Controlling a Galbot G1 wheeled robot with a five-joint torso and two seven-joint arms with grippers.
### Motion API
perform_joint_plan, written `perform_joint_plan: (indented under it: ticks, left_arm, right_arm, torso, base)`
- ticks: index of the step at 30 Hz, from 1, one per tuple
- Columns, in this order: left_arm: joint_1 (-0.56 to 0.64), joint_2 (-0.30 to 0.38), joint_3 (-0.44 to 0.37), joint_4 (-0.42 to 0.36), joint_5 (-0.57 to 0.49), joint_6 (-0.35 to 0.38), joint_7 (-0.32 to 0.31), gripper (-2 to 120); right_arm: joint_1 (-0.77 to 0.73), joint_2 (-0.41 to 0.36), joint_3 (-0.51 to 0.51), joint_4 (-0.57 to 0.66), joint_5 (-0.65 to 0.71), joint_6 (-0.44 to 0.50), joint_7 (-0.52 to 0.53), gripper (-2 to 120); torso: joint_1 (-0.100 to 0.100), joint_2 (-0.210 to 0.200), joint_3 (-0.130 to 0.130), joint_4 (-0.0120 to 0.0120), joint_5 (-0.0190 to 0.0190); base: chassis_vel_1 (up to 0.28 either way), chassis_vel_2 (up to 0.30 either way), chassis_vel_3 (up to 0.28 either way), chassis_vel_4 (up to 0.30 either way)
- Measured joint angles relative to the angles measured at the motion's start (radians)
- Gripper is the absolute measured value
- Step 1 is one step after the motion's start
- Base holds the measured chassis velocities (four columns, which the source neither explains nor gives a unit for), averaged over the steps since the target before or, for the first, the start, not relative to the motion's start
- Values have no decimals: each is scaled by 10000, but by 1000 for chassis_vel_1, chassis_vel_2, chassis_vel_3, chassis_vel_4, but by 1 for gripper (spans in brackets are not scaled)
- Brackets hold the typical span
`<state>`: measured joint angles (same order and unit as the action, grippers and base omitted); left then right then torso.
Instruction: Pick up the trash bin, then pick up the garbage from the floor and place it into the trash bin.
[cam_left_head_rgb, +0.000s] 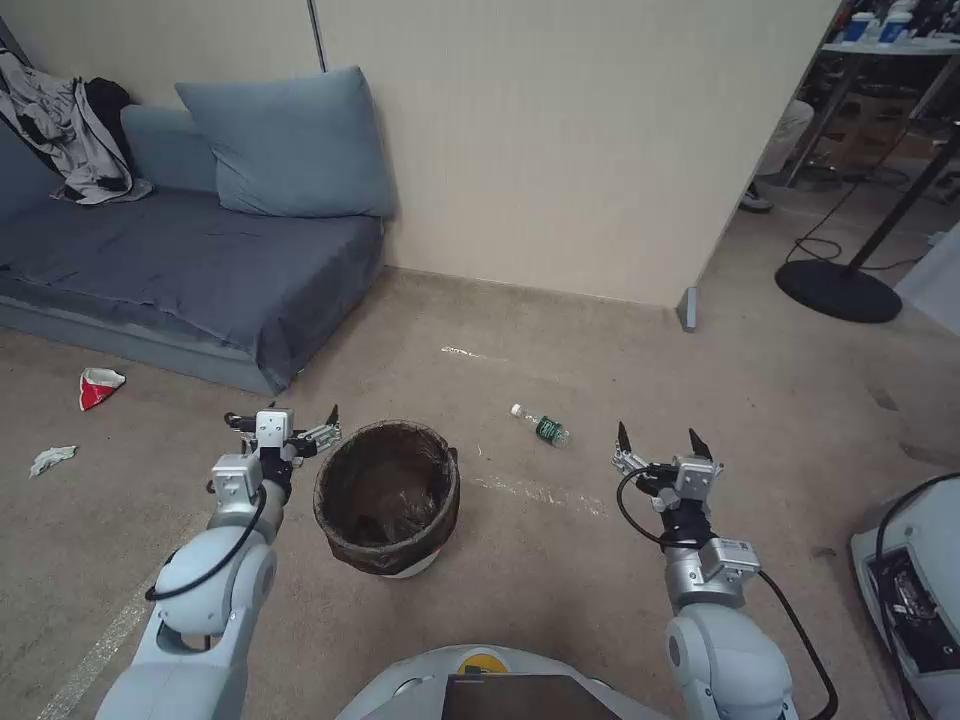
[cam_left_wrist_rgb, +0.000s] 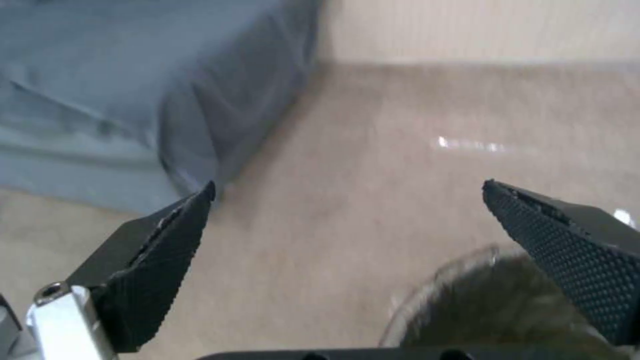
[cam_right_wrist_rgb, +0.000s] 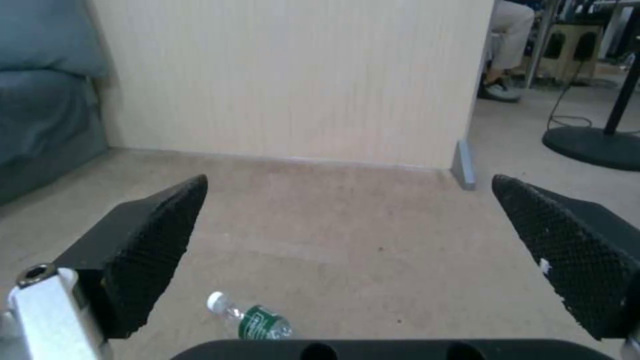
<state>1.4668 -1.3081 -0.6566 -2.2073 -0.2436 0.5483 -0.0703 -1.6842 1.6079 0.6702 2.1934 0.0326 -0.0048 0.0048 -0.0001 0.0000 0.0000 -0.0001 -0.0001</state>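
The trash bin (cam_left_head_rgb: 388, 497), white with a dark bag liner over its rim, stands on the carpet just ahead of me; a blurred arc of its rim (cam_left_wrist_rgb: 427, 290) also shows in the left wrist view. My left gripper (cam_left_head_rgb: 285, 424) is open, hovering just left of the bin's rim with nothing between its fingers (cam_left_wrist_rgb: 160, 250). My right gripper (cam_left_head_rgb: 660, 441) is open and empty to the right of the bin. A clear plastic bottle with a green label (cam_left_head_rgb: 541, 426) (cam_right_wrist_rgb: 250, 318) lies on the floor between bin and right gripper. A crushed red-and-white cup (cam_left_head_rgb: 98, 386) and crumpled white paper (cam_left_head_rgb: 52, 459) lie far left.
A blue-grey sofa (cam_left_head_rgb: 190, 260) with a cushion and clothes fills the left. A beige partition wall (cam_left_head_rgb: 540, 150) stands behind. A black stand base (cam_left_head_rgb: 838, 290) with cables sits at right, and a white device (cam_left_head_rgb: 915, 590) is at the near right edge.
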Motion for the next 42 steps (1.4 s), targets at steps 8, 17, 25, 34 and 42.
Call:
perform_joint_plan:
  ticks: [8, 17, 25, 34, 42]
  left_arm:
    - [-534, 257, 283, 690, -310, 1179, 1, 100]
    - [-803, 244, 831, 1308, -519, 1864, -357, 100]
    - [-786, 43, 1215, 1639, -694, 1930, -690, 100]
    - [-866, -65, 1276, 2036, -610, 1915, -803, 100]
    - [-841, -23, 1062, 2118, -725, 1894, -989, 100]
  right_arm:
    - [90, 2, -43, -161, -62, -194, 148, 100]
    - [189, 1, -119, -348, -142, -300, 287, 100]
    - [242, 1, -178, -494, -174, -306, 354, 100]
    - [370, 1, -222, -679, -166, -325, 397, 100]
    - [474, 1, -248, -789, -165, -389, 405, 100]
  torso:
    - [0, 0, 0, 2, 0]
    - [0, 0, 0, 1, 1]
    - [0, 0, 0, 1, 1]
    - [0, 0, 0, 1, 1]
    - [0, 0, 0, 1, 1]
  base:
    - [0, 0, 0, 0]
    - [0, 0, 0, 0]
    - [0, 0, 0, 0]
    - [0, 0, 0, 0]
    - [0, 0, 0, 0]
